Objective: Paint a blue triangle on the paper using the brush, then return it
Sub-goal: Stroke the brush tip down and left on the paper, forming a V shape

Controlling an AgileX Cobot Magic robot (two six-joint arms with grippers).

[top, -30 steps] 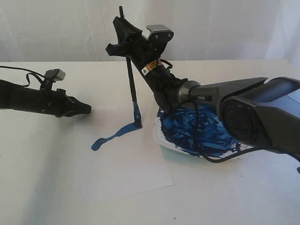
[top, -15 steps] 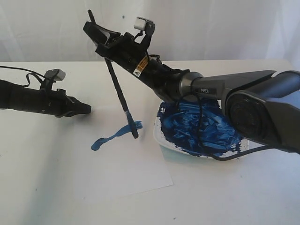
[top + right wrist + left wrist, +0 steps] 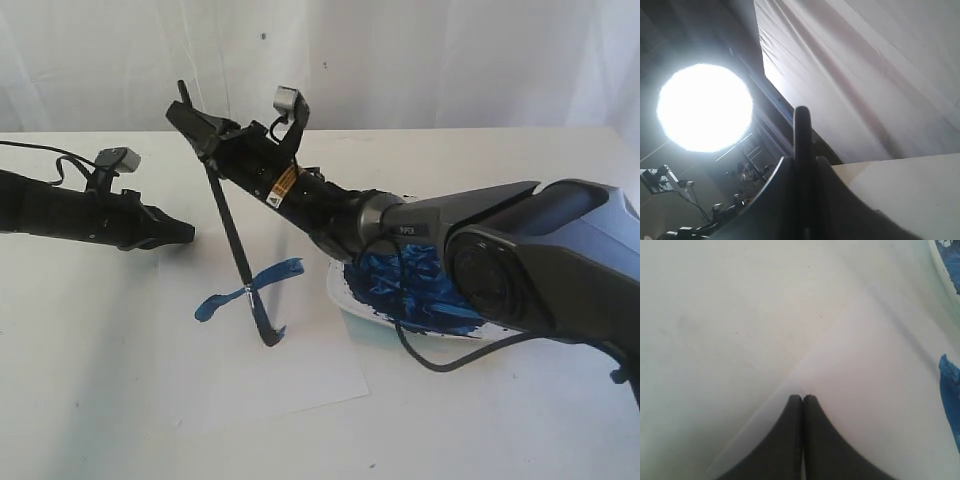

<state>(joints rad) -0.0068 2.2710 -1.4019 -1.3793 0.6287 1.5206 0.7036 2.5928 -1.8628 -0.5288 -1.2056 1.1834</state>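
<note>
My right gripper (image 3: 207, 132) is shut on the upper handle of the brush (image 3: 235, 240), high above the paper (image 3: 280, 385). The black brush slants down from it. Its bent tip (image 3: 271, 337) presses on the sheet just in front of a slanted blue streak (image 3: 250, 288). That single streak is all the paint on the paper; no blue triangle shows. In the right wrist view the handle (image 3: 802, 130) stands up between the fingers of the right gripper (image 3: 803, 159). My left gripper (image 3: 186, 233) is shut and empty, its tips (image 3: 802, 398) over the paper's edge (image 3: 875, 385).
A white dish (image 3: 340, 298) smeared with blue paint (image 3: 420, 290) sits right of the paper, under the right arm. A cable loops off the dish's front edge (image 3: 440, 362). The left arm (image 3: 60, 212) lies low across the table's left side. A white curtain hangs behind.
The right gripper has swung left and tilted over. The brush tip has moved from the streak's right end toward the front of the paper. The left arm has stayed still.
</note>
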